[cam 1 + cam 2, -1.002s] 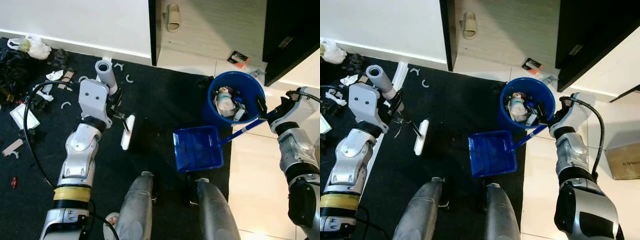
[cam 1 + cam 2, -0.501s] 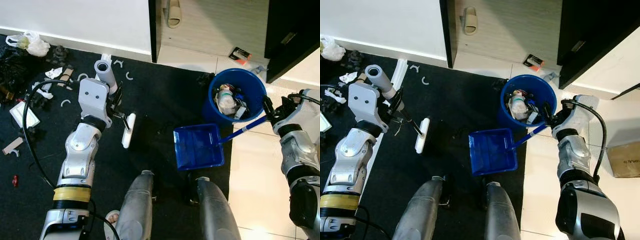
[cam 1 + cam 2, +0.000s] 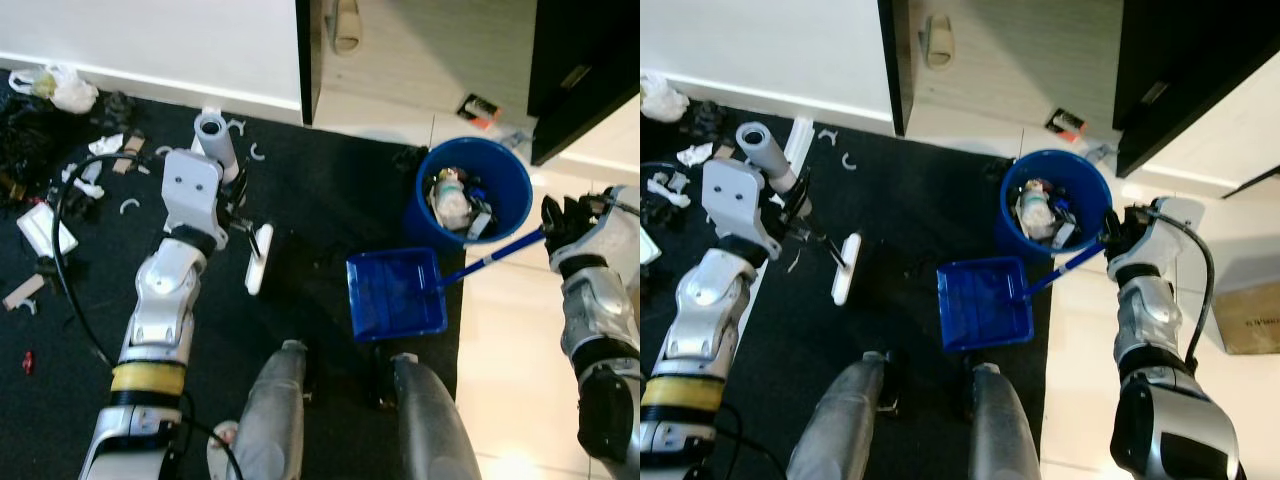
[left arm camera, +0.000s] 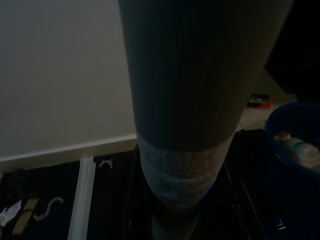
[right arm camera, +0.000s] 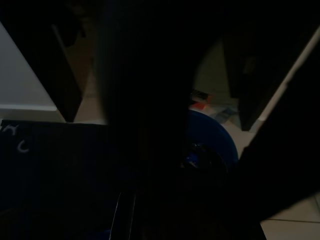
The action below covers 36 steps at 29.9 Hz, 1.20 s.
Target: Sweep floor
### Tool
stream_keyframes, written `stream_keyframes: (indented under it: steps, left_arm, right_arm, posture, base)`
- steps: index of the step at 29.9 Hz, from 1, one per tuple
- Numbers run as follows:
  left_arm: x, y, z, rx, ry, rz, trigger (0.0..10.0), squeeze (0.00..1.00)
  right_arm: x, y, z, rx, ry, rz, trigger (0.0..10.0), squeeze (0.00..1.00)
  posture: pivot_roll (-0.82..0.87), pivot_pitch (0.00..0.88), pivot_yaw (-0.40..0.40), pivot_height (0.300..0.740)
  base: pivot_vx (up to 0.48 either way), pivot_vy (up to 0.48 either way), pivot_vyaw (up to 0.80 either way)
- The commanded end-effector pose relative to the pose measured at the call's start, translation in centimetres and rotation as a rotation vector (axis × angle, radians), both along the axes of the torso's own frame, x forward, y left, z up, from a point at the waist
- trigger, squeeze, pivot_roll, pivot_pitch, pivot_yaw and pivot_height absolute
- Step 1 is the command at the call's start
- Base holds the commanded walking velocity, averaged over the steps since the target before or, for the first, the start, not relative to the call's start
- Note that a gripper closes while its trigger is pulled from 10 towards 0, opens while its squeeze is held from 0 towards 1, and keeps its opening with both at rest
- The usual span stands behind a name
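The white brush head [image 3: 258, 259] of my broom rests on the black carpet [image 3: 320, 200], just ahead of my left leg, its thin dark stem running up to the grey handle [image 3: 217, 142]. My left end effector [image 3: 232, 205] is clamped around that broom handle, low down near the stem. To its right the blue dustpan [image 3: 395, 295] lies flat on the carpet's edge, open side toward the broom. Its long blue handle [image 3: 495, 258] slants up to my right end effector [image 3: 556, 215], which is closed on the handle's end over the pale tiled floor [image 3: 510, 350]. Just beyond the dustpan stands a round blue bucket [image 3: 473, 195] holding crumpled rubbish, including a plastic bottle. Far to my left, litter is scattered on the carpet: white curved scraps [image 3: 131, 208], paper bits [image 3: 108, 147], a small red piece [image 3: 27, 362] and a tied white plastic bag [image 3: 52, 86] against the white wall. A beige slipper [image 3: 345, 22] lies beyond a dark doorframe [image 3: 305, 60]. Both wrist views are very dark.
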<state>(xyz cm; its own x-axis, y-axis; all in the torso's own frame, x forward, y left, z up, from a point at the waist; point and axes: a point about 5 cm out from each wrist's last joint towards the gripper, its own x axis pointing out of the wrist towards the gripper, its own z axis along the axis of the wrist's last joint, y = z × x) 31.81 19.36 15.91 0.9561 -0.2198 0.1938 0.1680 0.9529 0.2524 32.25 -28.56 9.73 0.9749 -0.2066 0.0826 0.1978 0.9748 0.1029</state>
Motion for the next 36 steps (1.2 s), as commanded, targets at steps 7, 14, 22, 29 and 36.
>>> stream_keyframes:
  steps: [7,14,22,29,36]
  left_arm:
    - [0.9,-1.4,-1.1,0.008,0.034,0.01,10.0,0.0]
    - [1.7,-2.6,-0.5,-0.011,-0.001,-0.02,10.0,0.0]
    - [2.5,-3.1,0.3,-0.009,-0.037,-0.043,10.0,0.0]
    - [3.5,-3.9,1.2,0.046,-0.071,-0.125,10.0,0.0]
    - [4.3,-5.5,0.5,0.168,-0.053,-0.254,10.0,0.0]
  right_arm:
    - [-1.4,-0.6,-0.6,-0.002,-0.052,-0.187,0.0,0.0]
    - [-1.8,-0.5,-0.4,-0.026,-0.105,-0.249,0.0,0.0]
    - [-1.5,-0.5,0.4,-0.001,-0.157,-0.28,0.0,0.0]
    - [-1.6,0.6,-0.6,0.036,-0.125,-0.295,0.0,0.0]
    - [-3.0,0.8,-2.8,0.093,-0.057,-0.413,0.0,0.0]
  posture:
    - [0.12,0.254,-0.029,0.74]
    - [0.11,0.25,-0.018,0.74]
    - [0.11,0.253,-0.012,0.74]
    - [0.12,0.268,-0.013,0.74]
    - [0.1,0.313,0.015,0.74]
  base:
    - [0.0,0.0,0.0]
    - [0.0,0.0,0.0]
    - [0.0,0.0,0.0]
    - [0.0,0.0,0.0]
    - [0.0,0.0,0.0]
